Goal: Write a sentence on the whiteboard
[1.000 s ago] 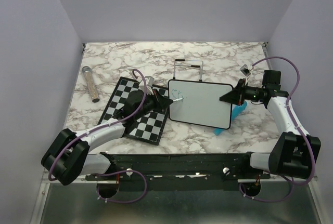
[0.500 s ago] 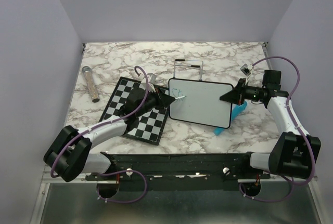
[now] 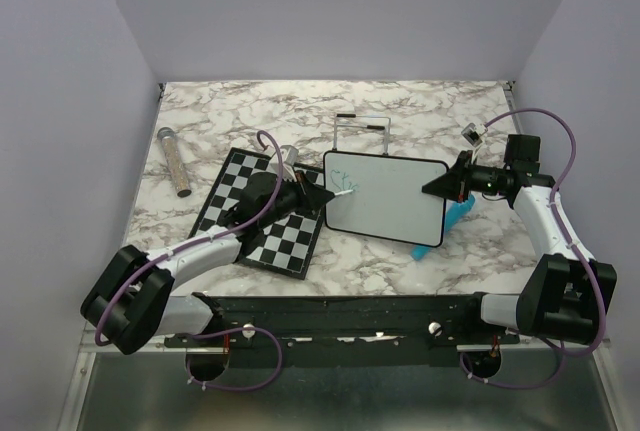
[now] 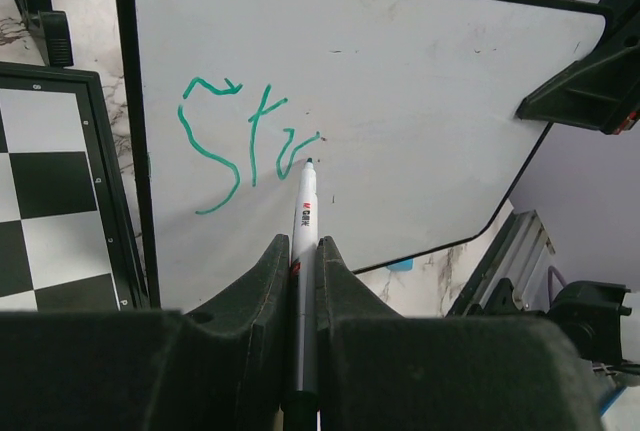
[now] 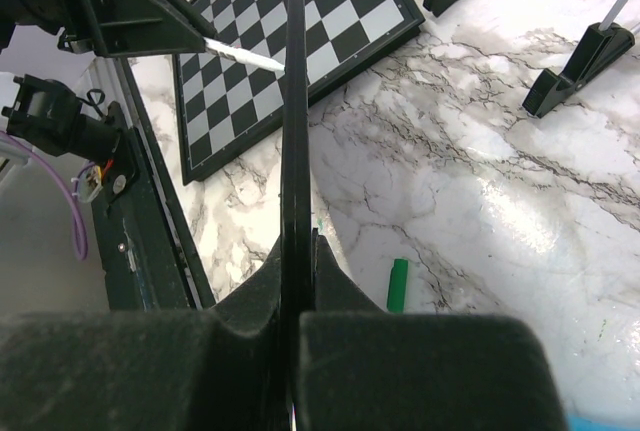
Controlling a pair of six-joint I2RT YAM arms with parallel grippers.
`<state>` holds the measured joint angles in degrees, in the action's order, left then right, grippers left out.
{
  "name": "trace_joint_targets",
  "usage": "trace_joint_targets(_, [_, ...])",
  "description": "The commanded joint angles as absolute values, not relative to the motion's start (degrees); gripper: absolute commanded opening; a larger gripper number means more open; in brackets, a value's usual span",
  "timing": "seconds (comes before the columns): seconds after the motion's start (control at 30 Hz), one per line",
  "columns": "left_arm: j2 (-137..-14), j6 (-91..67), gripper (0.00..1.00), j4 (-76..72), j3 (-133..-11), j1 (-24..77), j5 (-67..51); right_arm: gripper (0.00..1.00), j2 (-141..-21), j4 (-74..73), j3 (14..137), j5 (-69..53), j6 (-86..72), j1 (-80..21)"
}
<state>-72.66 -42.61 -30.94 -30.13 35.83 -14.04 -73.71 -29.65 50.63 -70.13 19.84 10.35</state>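
Nearest me, the left gripper (image 4: pixel 298 251) had its jaws pinched tight around a slim white marker pen (image 4: pixel 305 206). The pen's tip touched the small white black-framed whiteboard (image 3: pixel 390 201) at mid-table. The teal-green handwritten sentence (image 4: pixel 235 146) amounted to a few letters near the board's left edge. The right gripper (image 3: pixel 432 189) was clamped hard on the board's right edge. A black-and-white checkered chessboard (image 3: pixel 283 244) lay just left of it. Farther back stood a thin wire stand (image 3: pixel 360 131), with a speckled cylindrical tube (image 3: pixel 174 161) at the far left.
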Motion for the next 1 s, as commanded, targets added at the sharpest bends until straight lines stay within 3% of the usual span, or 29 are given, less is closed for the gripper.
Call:
trace_joint_targets(0.0, [-73.2,-41.6,0.00,-32.3,-30.6,35.8,-16.7,0.01,-73.4,-29.2,51.0,-67.8,22.8,10.1])
trace_joint_targets(0.97, [-77.3,-41.5,0.00,-31.4,-35.5,35.8,-17.2,0.01,-73.5,-29.3,51.0,-67.8,22.9,10.1])
